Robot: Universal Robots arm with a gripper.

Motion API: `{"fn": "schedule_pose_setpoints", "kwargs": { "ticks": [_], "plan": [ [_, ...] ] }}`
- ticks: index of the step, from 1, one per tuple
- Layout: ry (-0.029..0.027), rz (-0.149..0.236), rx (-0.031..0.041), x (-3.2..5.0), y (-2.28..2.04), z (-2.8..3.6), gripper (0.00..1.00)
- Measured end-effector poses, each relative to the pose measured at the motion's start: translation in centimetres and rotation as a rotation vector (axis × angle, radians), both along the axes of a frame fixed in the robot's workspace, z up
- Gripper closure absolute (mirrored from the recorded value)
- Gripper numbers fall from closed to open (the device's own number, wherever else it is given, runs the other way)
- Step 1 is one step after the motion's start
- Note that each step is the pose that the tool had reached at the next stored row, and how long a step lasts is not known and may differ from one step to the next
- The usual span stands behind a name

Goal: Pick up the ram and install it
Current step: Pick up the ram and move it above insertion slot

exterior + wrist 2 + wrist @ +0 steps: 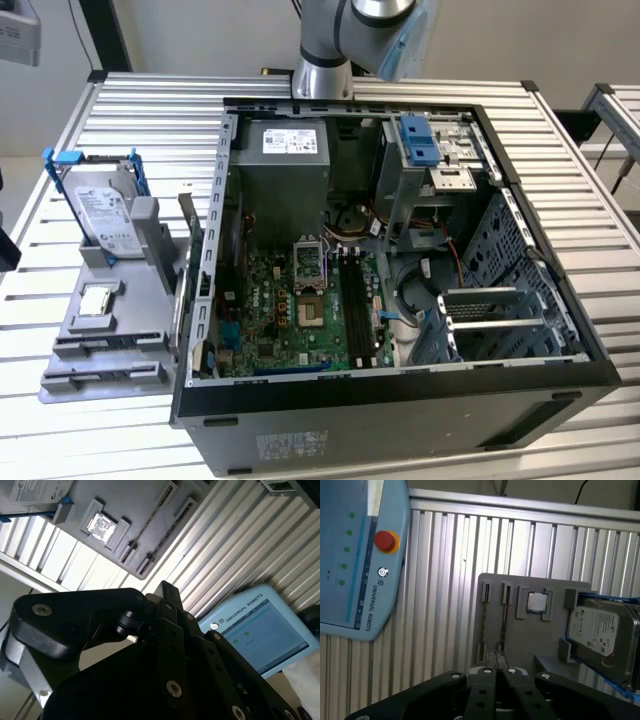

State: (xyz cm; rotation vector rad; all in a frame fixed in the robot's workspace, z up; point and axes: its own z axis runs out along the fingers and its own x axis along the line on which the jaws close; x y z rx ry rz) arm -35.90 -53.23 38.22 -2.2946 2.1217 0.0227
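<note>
A ribbed metal table [120,110] of long parallel slats carries everything. In the exterior view an open black case [400,420] lies on it from the centre out toward 4 o'clock, with a grey tray [100,350] flat on the slats just beside it at 9 o'clock. The arm's base [322,70] stands at 12 o'clock. In the first wrist view a pale blue pendant [355,570] rests on the slats, apart from the tray.
</note>
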Motion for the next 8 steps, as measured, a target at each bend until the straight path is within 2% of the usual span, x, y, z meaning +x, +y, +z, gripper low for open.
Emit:
{"fn": "schedule_pose_setpoints", "kwargs": {
  "ticks": [6,7,8],
  "plan": [
    [-0.0004,0.000,0.0002,0.00,0.00,-0.01,1.00],
    [-0.0005,0.000,0.0002,0.00,0.00,-0.01,0.00],
    [-0.0005,0.000,0.0001,0.00,0.00,-0.01,0.00]
  ]
}}
